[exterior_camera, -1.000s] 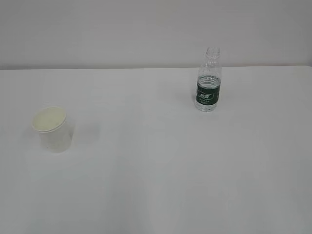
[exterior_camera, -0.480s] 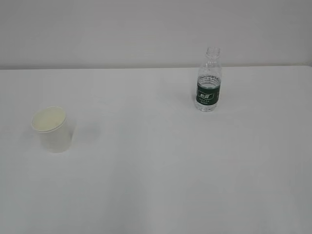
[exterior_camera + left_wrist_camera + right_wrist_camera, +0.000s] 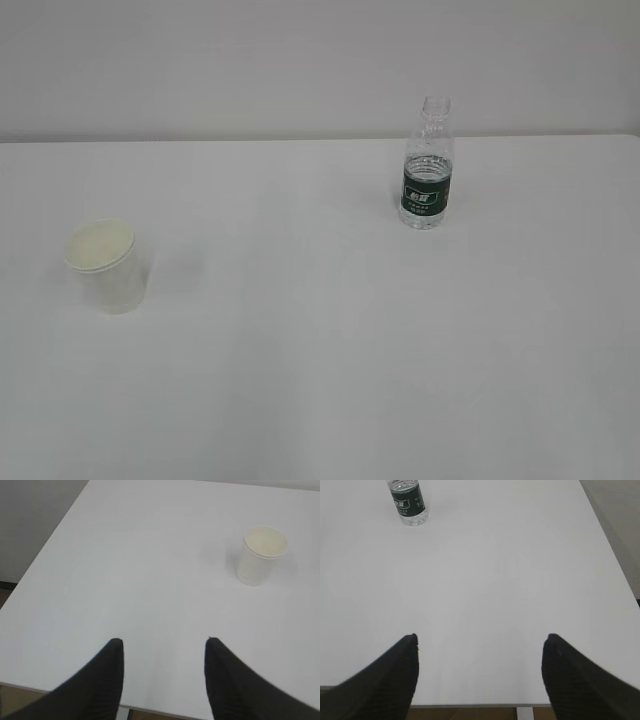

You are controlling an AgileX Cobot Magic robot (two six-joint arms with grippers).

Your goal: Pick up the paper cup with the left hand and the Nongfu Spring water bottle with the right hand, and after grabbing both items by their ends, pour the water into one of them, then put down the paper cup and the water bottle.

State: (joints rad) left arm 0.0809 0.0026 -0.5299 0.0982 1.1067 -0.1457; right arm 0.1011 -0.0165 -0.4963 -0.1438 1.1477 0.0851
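Outwardly, the exterior view shows a small white tapered paper cup point(image 3: 108, 266) with a rolled rim upright on the left of the smooth white table point(image 3: 320, 360), and a clear ribbed capless plastic bottle point(image 3: 428, 167) with a dark green label upright far back on the right, neither arm visible. From the left wrist, the black left gripper point(image 3: 162, 647) hovers high over the table's near edge, fingers apart and empty, the cup ahead to its right. From the right wrist, the black right gripper point(image 3: 480, 642) likewise hangs spread wide and empty, the bottle well ahead to its left.

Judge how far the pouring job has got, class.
Nothing looks done yet. The cup and uncapped bottle stand upright, apart on the table. Both end effectors, left and right, are open, empty and far from them. Grasping, pouring and setting down all remain.
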